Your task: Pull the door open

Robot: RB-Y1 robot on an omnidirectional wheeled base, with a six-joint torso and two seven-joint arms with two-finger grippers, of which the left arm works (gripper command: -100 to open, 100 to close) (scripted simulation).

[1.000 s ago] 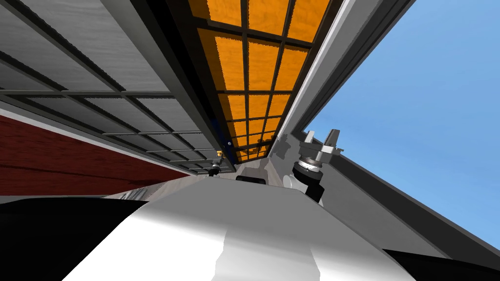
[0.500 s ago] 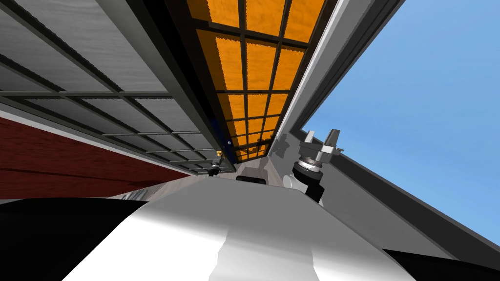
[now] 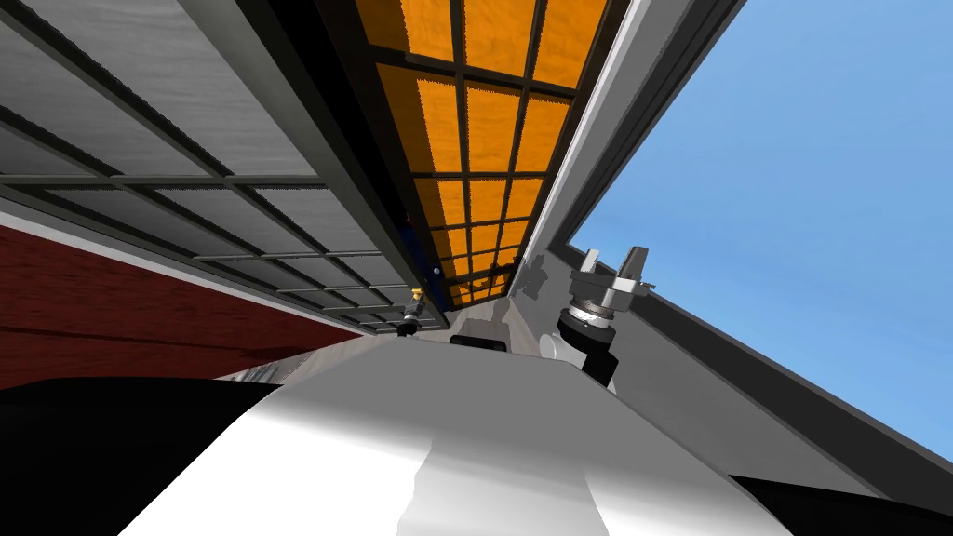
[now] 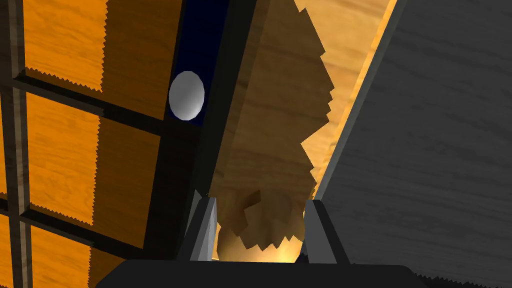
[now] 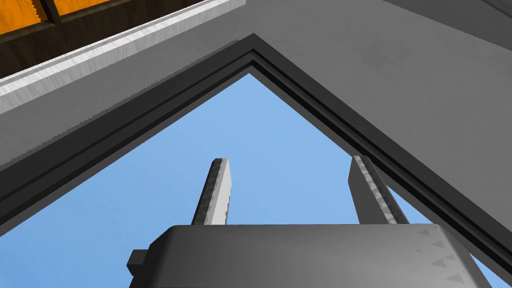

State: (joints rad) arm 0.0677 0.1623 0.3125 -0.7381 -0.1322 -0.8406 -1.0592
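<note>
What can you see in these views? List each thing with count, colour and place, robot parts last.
Door: one, orange panes in a dark grid, ahead.
Knob: one, silver, on a dark blue strip at the door's edge.
Gridded panel: one, grey, left of the door.
Surface: one, dark red, beside the gridded panel.
Window frame: one, dark grey, blue beyond, right of the door.
Left gripper: one, grey fingers open, near the door's edge, short of the knob.
Right gripper: one, grey fingers open, raised before the window frame.
</note>
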